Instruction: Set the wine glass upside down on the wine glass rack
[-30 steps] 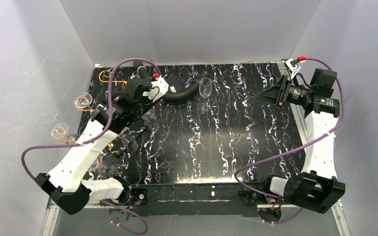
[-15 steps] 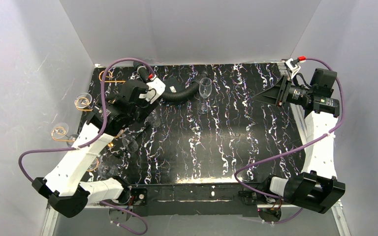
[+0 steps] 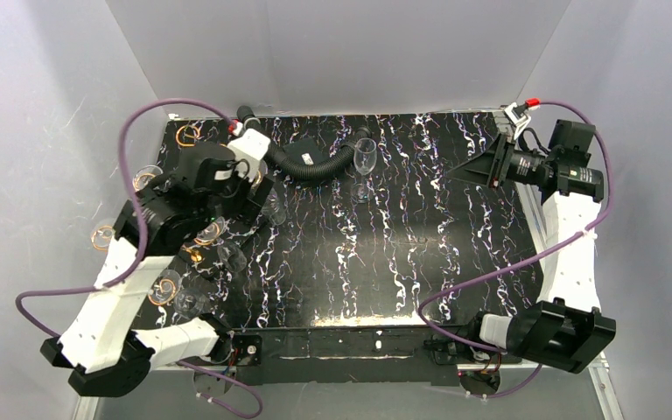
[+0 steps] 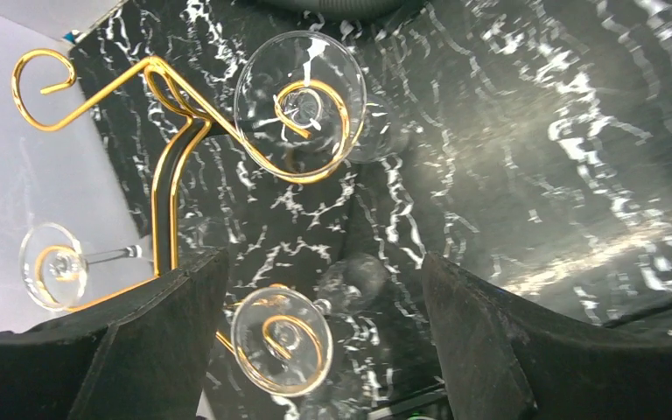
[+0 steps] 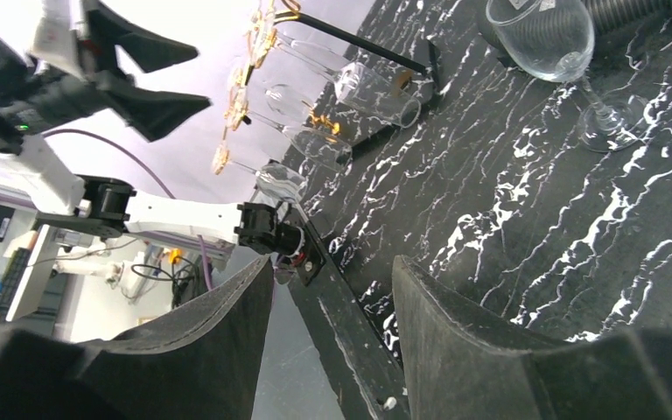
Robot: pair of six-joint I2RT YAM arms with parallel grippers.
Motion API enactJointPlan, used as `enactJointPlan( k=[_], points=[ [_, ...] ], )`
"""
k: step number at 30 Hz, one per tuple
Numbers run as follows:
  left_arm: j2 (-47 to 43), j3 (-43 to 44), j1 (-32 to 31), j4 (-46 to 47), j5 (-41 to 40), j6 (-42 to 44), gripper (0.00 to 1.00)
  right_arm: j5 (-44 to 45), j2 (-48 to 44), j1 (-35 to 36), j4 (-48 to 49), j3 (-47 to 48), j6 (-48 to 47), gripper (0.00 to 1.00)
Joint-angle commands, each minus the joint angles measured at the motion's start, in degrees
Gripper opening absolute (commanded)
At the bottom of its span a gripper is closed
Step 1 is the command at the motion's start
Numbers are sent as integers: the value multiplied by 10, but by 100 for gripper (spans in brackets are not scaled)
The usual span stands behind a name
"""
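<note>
Now: wine glass [image 4: 300, 107] hangs bowl-down, foot seated in a spiral scroll of the wine glass rack [image 4: 164, 210]. Left end effector [image 4: 321, 258] is wide and empty just above it. Right end effector [image 5: 332, 262] is wide and empty, well apart from the rack. Best retreat straight up, clear of the neighbouring glass [image 4: 280, 341].

Around the work: a glossy black table top with white marbled veins [image 3: 420, 245], boxed in by pale grey enclosure walls [image 3: 341, 52].
A black corrugated plastic hose [image 3: 311, 169] lies on the table near its far edge, left of centre, bent in a loose U, with both ends turned toward the back wall.
</note>
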Motion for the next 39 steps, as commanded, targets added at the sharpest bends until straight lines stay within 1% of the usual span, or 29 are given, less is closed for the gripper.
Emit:
enactJointPlan(
  k=[1,3,7,10,14,17,18,23,27,29,32,36,39],
  points=[
    [-17,54,2,-68,56,-106,82,43,23,31,-72,72,-94,61],
    [-19,64,2,-76,76,-143,87,71,40,52,-105,111,-132,62],
    [-29,65,2,-64,108,-200,98,143,81,107,-170,187,-202,63],
    [-37,66,2,-47,118,-229,98,205,105,151,-189,228,-235,65],
    [-51,66,2,-32,117,-248,98,286,137,210,-182,262,-242,70],
    [-62,59,2,-30,113,-251,98,402,165,247,-147,293,-217,73],
    [-65,55,2,-31,111,-251,98,419,176,252,-137,306,-204,73],
    [-80,47,2,-39,102,-265,98,499,221,279,-93,365,-113,74],
    [-93,41,2,-40,96,-278,98,562,244,309,-67,382,-40,74],
    [-99,35,2,-40,93,-283,98,578,260,322,-61,389,-12,74],
    [-108,29,3,-40,92,-292,98,593,280,346,-55,406,2,73],
    [-113,22,2,-36,91,-296,98,659,311,378,-41,421,-3,69],
    [-114,27,2,-37,90,-295,98,700,338,390,-33,433,-15,60]
  ],
)
